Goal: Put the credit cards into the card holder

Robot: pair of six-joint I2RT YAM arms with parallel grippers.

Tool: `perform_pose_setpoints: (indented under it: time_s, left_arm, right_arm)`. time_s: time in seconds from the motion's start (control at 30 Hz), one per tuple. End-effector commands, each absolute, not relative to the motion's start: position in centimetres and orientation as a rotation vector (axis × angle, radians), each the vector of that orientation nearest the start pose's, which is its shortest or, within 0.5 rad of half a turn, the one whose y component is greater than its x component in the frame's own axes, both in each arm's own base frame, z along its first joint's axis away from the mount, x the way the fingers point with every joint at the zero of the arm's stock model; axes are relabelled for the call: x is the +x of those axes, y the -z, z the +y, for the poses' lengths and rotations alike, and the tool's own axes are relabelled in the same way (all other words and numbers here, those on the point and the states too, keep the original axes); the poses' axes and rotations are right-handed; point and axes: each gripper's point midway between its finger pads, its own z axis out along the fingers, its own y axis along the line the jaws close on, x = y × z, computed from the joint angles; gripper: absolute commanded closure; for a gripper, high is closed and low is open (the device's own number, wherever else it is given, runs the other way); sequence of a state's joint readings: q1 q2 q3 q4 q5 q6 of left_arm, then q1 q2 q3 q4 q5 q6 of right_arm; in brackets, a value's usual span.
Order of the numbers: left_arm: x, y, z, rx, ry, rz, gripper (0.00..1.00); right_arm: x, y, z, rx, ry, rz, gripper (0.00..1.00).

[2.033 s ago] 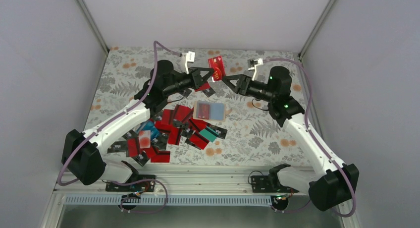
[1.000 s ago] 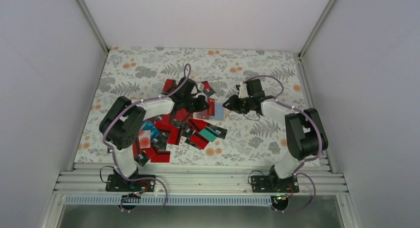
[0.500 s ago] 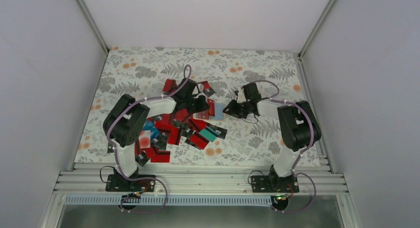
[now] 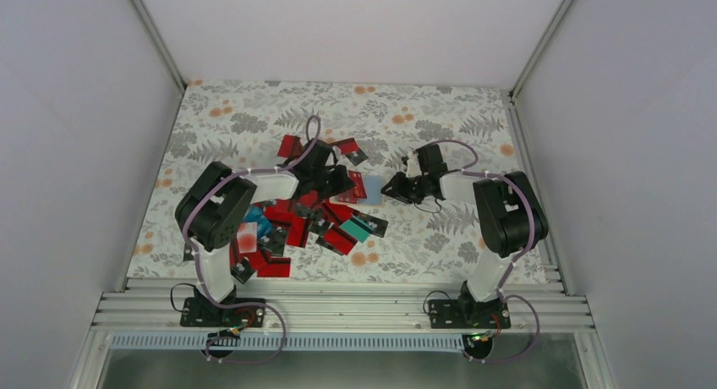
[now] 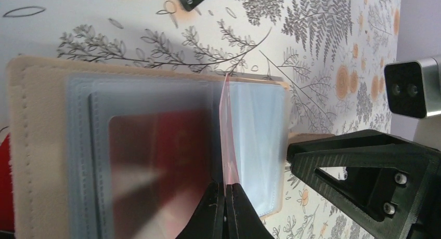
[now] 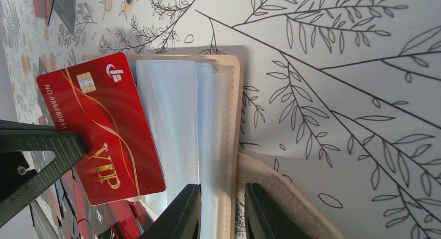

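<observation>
Card (image 6: 99, 130), red, sits clenched by one edge in the left gripper (image 5: 224, 197), tilted above the open holder (image 6: 231, 93) mid-table. From the right wrist, its long axis runs 11 to 5 and the sleeves (image 6: 171, 119) lie at its 3 o'clock. The right gripper (image 6: 221, 208) straddles the holder's 3 o'clock edge in the top view.

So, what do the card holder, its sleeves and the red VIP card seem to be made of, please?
Card holder: tan, matte, fuzzy surface, perhaps suede-like fabric or faux leather. Sleeves: translucent, faintly bluish soft plastic. Red card: glossy rigid plastic, gold print.
</observation>
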State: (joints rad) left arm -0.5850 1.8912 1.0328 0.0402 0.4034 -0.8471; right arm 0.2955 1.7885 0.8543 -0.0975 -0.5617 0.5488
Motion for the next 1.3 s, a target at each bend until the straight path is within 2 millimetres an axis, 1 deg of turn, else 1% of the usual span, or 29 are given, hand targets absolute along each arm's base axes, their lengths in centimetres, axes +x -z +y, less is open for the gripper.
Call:
perform_pose_setpoints:
  time_s: [0.0, 0.13, 0.27, 0.57, 0.87, 1.1, 1.27]
  left_arm:
    - [35.6, -5.1, -30.7, -0.230, 1.088, 2.582, 0.98]
    - [35.5, -5.1, -30.1, -0.275, 1.079, 2.564, 0.98]
    - [35.5, -4.9, -30.4, -0.265, 1.098, 2.568, 0.98]
    - [35.1, -3.5, -31.6, -0.241, 1.166, 2.612, 0.98]
    - [34.4, -3.2, -32.3, -0.223, 1.209, 2.636, 0.98]
    - [33.0, -2.8, -32.3, -0.151, 1.221, 2.689, 0.98]
    - [32.9, -2.3, -32.3, -0.082, 1.198, 2.722, 0.98]
  right_arm:
    - [32.5, 0.3, 19.0, 0.168, -0.961, 2.779, 0.76]
    - [32.2, 0.6, 19.0, 0.169, -0.977, 2.786, 0.77]
    - [32.0, 0.7, 19.1, 0.166, -0.980, 2.792, 0.78]
    - [32.0, 0.7, 19.3, 0.166, -1.001, 2.792, 0.79]
    - [31.9, 0.7, 19.3, 0.161, -1.006, 2.792, 0.79]
    - [32.1, 0.6, 19.4, 0.148, -1.007, 2.786, 0.79]
    - [32.1, 0.6, 19.6, 0.142, -1.026, 2.784, 0.80]
